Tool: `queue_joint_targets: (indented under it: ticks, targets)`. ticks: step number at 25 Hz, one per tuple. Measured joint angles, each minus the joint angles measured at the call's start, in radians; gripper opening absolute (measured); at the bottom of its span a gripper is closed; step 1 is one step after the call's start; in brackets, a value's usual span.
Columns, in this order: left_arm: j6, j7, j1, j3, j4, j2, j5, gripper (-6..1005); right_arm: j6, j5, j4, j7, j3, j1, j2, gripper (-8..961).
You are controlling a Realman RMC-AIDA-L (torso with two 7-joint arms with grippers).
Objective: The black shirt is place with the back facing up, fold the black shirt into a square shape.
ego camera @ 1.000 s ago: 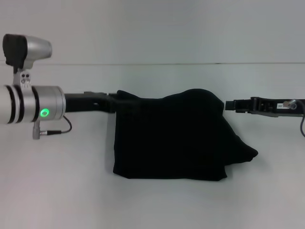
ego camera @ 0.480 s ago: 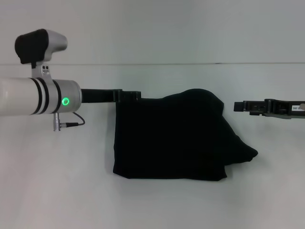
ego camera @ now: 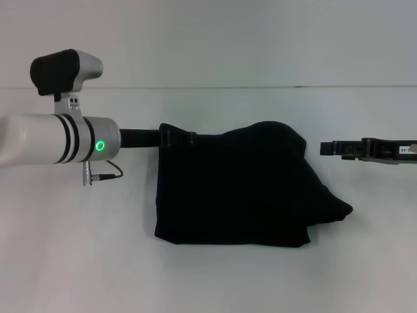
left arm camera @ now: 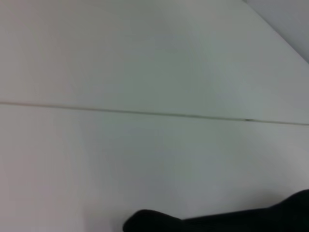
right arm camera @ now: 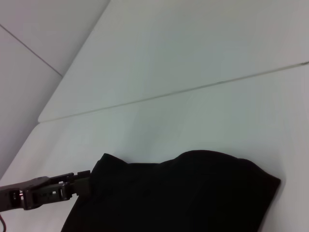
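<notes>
The black shirt (ego camera: 234, 189) lies folded on the white table (ego camera: 78, 261) as a rough rectangle, with a loose bulge sticking out at its lower right. No lettering shows. My left gripper (ego camera: 186, 137) reaches in from the left, its tip at the shirt's far left corner; black on black hides the fingers. The right wrist view shows the shirt (right arm camera: 174, 193) with that left gripper (right arm camera: 82, 182) touching its corner. My right gripper (ego camera: 326, 149) hovers to the right of the shirt, a short gap away from its far right corner. A dark strip of fabric (left arm camera: 241, 220) edges the left wrist view.
A thin seam in the tabletop runs across behind the shirt, with more white table beyond. The left arm's white forearm (ego camera: 58, 140) with a green light hangs over the table's left side. Bare tabletop surrounds the shirt.
The right gripper has pulled back to the right, away from the shirt's corner. The left arm has shifted right, its tip now over the shirt's far left corner. The shirt's shape is unchanged.
</notes>
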Motion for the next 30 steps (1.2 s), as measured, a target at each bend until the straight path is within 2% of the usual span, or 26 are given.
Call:
queue_joint_targets:
  ticks: [10, 13, 24, 30]
  targets:
    - [0.025, -0.001, -0.003, 0.0, -0.001, -0.006, -0.004, 949, 0.007, -0.001, 0.0, -0.009, -0.001, -0.005, 0.0, 807]
    - [0.018, 0.0, 0.0, 0.0, 0.0, -0.009, -0.004, 843, 0.008, -0.001, 0.0, -0.018, -0.001, -0.005, 0.0, 807]
    - [0.009, 0.011, 0.014, -0.023, 0.01, -0.011, -0.012, 620, -0.033, -0.002, 0.006, -0.035, -0.007, -0.013, -0.007, 806]
    - [0.008, 0.007, 0.014, -0.025, 0.011, -0.011, -0.012, 344, -0.125, -0.004, 0.013, -0.006, -0.043, -0.037, -0.028, 806]
